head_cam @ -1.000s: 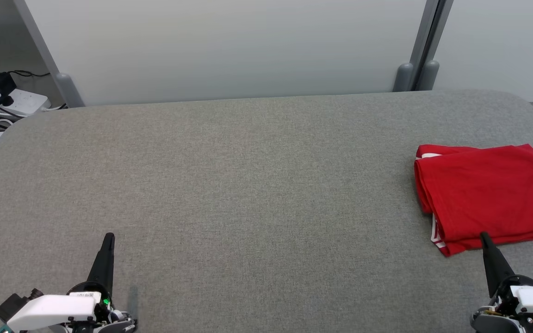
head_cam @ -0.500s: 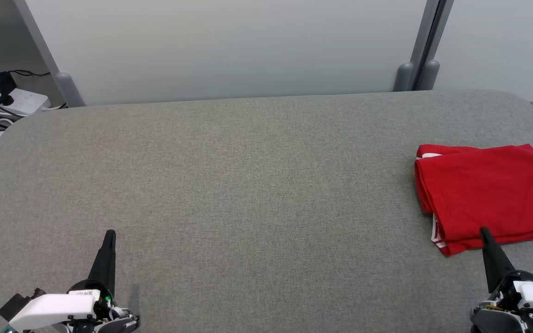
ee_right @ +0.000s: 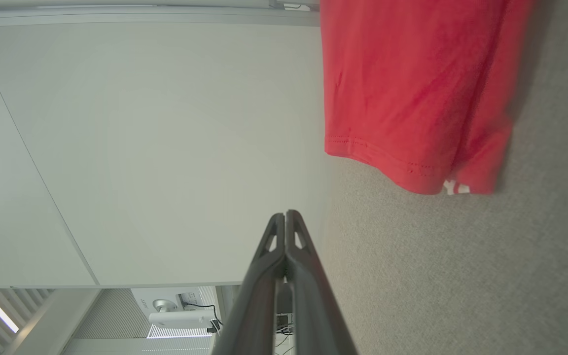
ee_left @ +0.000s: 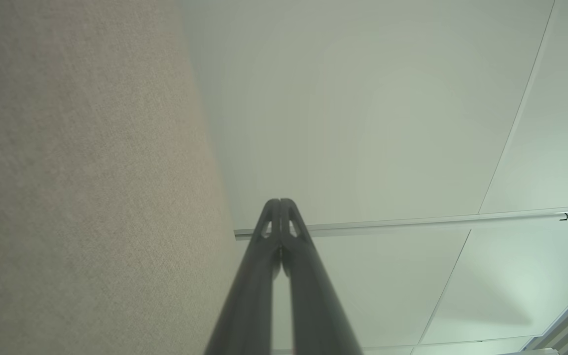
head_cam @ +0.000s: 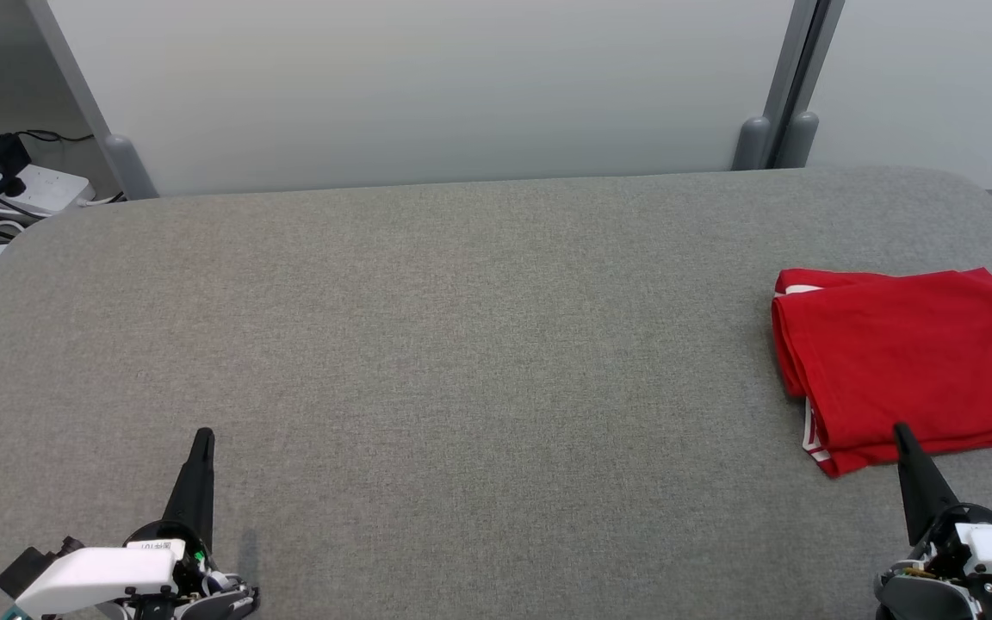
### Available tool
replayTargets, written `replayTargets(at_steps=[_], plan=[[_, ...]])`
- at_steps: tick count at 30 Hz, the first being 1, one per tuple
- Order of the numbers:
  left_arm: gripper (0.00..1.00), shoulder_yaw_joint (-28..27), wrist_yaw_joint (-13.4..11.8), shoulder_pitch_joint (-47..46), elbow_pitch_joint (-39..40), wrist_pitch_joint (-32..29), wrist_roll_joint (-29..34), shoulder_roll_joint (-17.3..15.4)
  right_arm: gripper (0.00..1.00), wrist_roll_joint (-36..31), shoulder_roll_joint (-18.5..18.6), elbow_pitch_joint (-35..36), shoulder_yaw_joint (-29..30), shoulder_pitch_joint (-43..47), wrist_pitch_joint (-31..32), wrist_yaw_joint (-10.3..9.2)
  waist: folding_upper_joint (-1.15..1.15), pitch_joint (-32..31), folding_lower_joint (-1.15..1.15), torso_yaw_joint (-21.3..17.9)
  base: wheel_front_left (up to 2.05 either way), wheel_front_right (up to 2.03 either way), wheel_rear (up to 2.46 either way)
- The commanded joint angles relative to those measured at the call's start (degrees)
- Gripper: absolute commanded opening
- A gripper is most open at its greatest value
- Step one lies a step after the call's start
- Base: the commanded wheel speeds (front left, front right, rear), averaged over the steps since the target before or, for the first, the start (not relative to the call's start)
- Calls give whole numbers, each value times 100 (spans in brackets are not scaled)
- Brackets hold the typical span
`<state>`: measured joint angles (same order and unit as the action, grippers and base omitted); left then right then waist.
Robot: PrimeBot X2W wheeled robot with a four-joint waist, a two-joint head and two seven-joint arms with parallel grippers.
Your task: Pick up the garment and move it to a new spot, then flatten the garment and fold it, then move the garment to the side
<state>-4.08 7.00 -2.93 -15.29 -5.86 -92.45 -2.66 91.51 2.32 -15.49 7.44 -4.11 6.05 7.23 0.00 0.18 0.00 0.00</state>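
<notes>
The garment (head_cam: 905, 362) is red with white trim and lies folded into a rectangle at the right edge of the grey table (head_cam: 461, 344). My right gripper (head_cam: 901, 433) is shut and empty, its tip lying over the garment's near edge in the head view. The right wrist view shows that gripper (ee_right: 285, 217) raised off the table, short of the garment's hem (ee_right: 412, 98). My left gripper (head_cam: 202, 437) is shut and empty at the table's near left, far from the garment; its fingers (ee_left: 280, 204) point along the cloth surface.
White partition panels (head_cam: 427, 86) stand along the table's far edge, with grey posts (head_cam: 776, 138) at the back right. A power strip with black cables (head_cam: 14, 185) sits off the table's far left corner.
Both grippers stayed nearly still over the table. The garment has not moved.
</notes>
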Motion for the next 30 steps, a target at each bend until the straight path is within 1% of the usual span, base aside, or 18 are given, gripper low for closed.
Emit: replayTargets(at_steps=[1,30], plan=[[0,-195,48,-322,124,-23,-13,-60,0,64,59,146,-91,-208,45,25,0,0,0,0,0,0,0],[0,-214,48,-324,124,-39,3,-46,0,62,57,146,-89,-208,47,25,0,0,0,0,0,0,0]])
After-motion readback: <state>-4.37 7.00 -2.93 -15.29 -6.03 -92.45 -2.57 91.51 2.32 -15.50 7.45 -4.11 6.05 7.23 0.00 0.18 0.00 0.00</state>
